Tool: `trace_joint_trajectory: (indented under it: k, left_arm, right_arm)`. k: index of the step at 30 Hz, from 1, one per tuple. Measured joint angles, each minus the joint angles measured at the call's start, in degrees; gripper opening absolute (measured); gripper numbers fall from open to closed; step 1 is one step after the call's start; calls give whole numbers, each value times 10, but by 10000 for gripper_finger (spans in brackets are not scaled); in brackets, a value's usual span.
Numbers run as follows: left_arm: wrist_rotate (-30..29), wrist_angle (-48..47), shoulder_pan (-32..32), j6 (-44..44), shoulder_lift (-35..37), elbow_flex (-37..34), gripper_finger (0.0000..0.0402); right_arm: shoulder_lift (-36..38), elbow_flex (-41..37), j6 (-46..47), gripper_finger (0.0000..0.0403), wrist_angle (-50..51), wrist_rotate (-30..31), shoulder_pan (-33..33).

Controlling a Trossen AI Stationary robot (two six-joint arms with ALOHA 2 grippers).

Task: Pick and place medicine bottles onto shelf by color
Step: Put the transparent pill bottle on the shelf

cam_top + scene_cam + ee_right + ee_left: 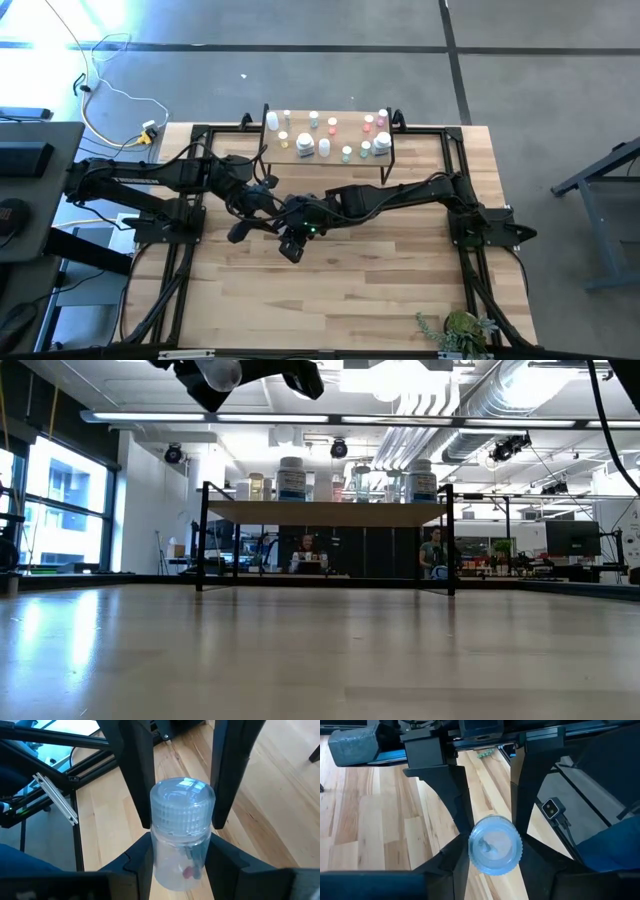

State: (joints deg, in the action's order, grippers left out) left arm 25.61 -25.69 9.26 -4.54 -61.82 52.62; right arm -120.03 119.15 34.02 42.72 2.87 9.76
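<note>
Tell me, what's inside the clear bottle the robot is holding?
In the right wrist view, the clear bottle between both grippers' fingers shows something small and pinkish-red at its bottom, beside a darker piece. What they are isn't clear; the ribbed cap hides the top.

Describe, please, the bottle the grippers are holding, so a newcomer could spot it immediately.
At the middle of the wooden table, in front of the small raised shelf, the left gripper and right gripper meet around one clear plastic ridged-cap bottle. Every other bottle stands on the shelf.

Glossy clear plastic bottle (182, 827) with ribbed cap; smooth pale wood tabletop (350, 290).
</note>
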Motion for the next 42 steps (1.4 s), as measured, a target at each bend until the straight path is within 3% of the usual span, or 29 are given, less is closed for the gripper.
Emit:
trace_joint_trajectory:
  k: [7,18,27,35,42]
  left_arm:
    - [-1,0,0,-2,0,0,133]
    - [-54,-43,10,-33,0,0,133]
    - [-151,-99,41,-81,0,2,133]
    - [-223,-180,99,-139,0,54,133]
    - [-301,-216,139,-189,-6,101,133]
  right_arm:
    - [0,0,2,140,1,5,0]
    - [0,0,25,230,30,-6,-11]
    - [10,0,37,236,39,9,-24]
    - [36,0,33,236,47,98,-41]
    - [56,0,31,236,49,107,-82]
